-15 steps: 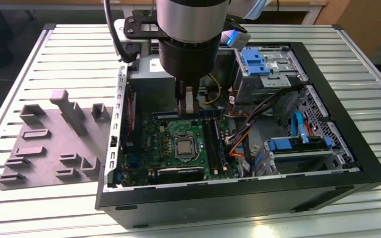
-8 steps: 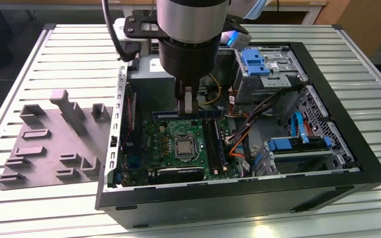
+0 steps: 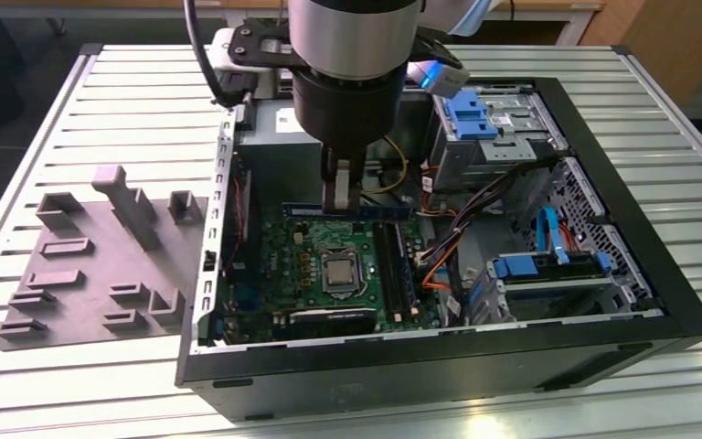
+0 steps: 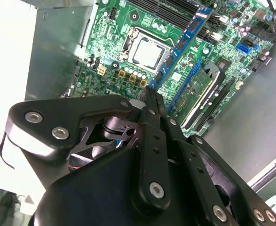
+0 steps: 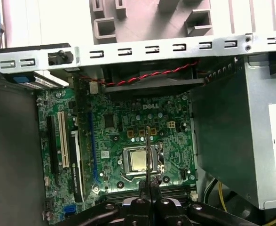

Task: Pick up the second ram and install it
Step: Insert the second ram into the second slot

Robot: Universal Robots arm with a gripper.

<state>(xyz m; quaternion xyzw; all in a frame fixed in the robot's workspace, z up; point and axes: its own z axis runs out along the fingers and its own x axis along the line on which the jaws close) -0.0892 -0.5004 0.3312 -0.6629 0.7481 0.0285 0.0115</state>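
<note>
Black tower case (image 3: 643, 302) lies open on the bench (image 3: 120, 101), holding a green motherboard (image 3: 290, 265), CPU socket (image 5: 140, 160) and grey power supply (image 5: 232, 122). The arm (image 3: 351, 55) points straight down into it, pincer (image 3: 344, 197) clamped shut on the second ram (image 3: 382, 208), held level at its tip well above the board. Second wrist view shows the stick's blue face running out beside the socket; first wrist view catches it edge-on. Grey tray (image 3: 95, 265) sits outside the case, well away from the pincer.
</note>
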